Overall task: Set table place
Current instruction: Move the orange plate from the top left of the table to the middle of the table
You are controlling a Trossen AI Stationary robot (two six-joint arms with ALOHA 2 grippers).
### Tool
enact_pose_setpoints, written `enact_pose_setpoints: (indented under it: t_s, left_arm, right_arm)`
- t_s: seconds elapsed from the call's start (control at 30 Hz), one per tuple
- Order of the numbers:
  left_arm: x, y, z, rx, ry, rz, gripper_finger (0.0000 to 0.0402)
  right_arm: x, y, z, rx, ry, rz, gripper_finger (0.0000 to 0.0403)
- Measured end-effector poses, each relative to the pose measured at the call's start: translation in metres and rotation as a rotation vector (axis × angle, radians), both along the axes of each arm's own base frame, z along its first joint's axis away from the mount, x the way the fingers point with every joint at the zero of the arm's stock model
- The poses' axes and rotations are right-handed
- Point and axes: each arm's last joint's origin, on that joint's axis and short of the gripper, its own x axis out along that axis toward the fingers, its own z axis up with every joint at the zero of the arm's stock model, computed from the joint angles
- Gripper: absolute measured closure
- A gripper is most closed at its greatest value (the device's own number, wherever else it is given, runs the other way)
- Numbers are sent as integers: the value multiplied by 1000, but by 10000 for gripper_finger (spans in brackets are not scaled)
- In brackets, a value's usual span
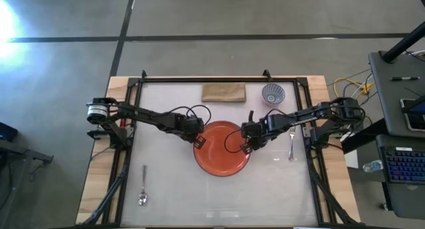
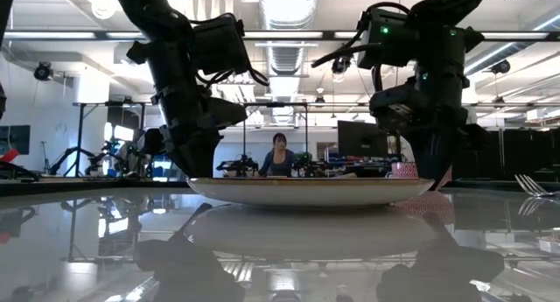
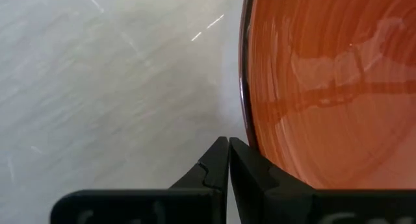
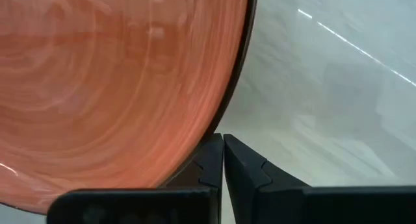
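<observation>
An orange plate [image 1: 222, 148] lies flat on the white table [image 1: 172, 202], at its middle. It also shows in the low view [image 2: 311, 190]. My left gripper [image 1: 199, 142] is shut at the plate's left rim. My right gripper [image 1: 246, 147] is shut at its right rim. A spoon [image 1: 143, 186] lies at the near left and a fork [image 1: 291, 144] lies to the right of the plate. A brown napkin [image 1: 224, 92] and a small patterned bowl [image 1: 273, 93] sit at the far edge. My left gripper sets its shut fingertips [image 3: 221, 160] against the plate's left rim [image 3: 246, 113], slanting down from the table's left. One finger overlaps the rim's edge. The plate stays flat on the table. My right gripper sets its shut fingertips [image 4: 235, 160] against the plate's right rim [image 4: 235, 100], slanting down from the table's right. One finger overlaps the rim's edge. The plate stays flat on the table.
A thin black frame [image 1: 219, 78] borders the table. A dark desk with a keyboard [image 1: 405, 166] stands beyond the right edge. A person [image 2: 280, 155] sits far off in the room behind. There is bare sheet [image 1: 219, 196] in front of the plate.
</observation>
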Motion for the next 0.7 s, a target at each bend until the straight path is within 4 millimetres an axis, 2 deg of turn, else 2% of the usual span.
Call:
enact_pose_setpoints:
  t_s: [0.2, 0.53, 0.7]
  left_arm:
    - [0, -2, 0, 2, 2, -6, 401]
    - [1, -8, 0, -19, -10, -10, 401]
    - [1, -13, 0, -42, -13, -30, 402]
  right_arm:
    - [0, 3, 0, 7, -4, 11, 395]
    - [1, 31, 1, 63, -23, 52, 394]
    - [-1, 36, 1, 55, -6, 24, 394]
